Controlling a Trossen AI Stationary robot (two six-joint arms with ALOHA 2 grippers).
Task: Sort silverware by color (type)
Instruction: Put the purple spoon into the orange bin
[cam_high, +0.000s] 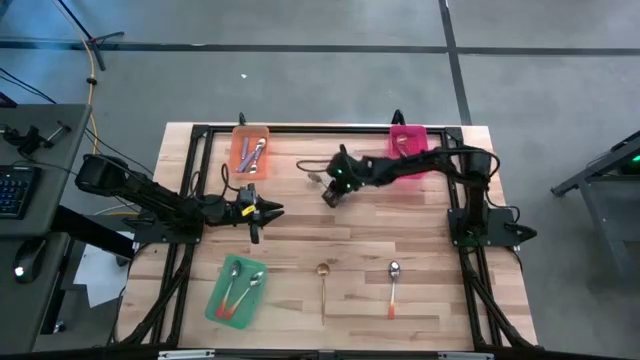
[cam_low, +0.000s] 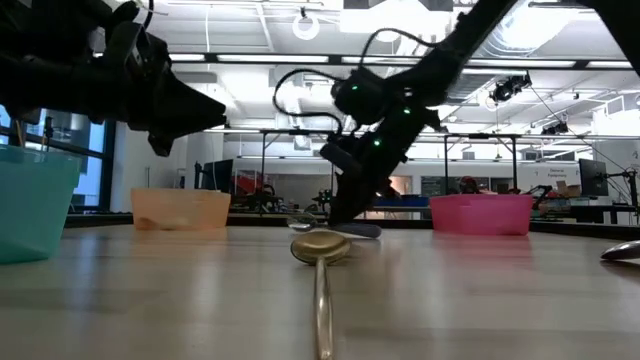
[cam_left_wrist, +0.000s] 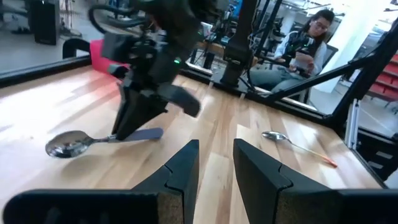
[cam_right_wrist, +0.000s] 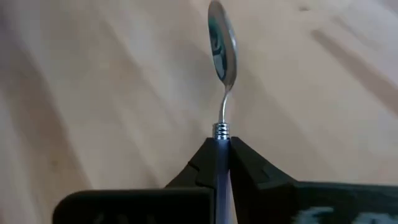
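Right gripper (cam_right_wrist: 222, 155) pinched on the purple-handled spoon (cam_right_wrist: 222, 56)

Light, stiff, probably slick; handle grip near the neck looks smart. Left gripper (cam_left_wrist: 214, 163) hovers part-open, empty.

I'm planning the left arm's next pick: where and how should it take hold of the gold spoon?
Grip the gold spoon mid-handle, coming straight down from above. It lies flat and apart from the others, its thin straight handle easier to pinch than the rounded bowl.
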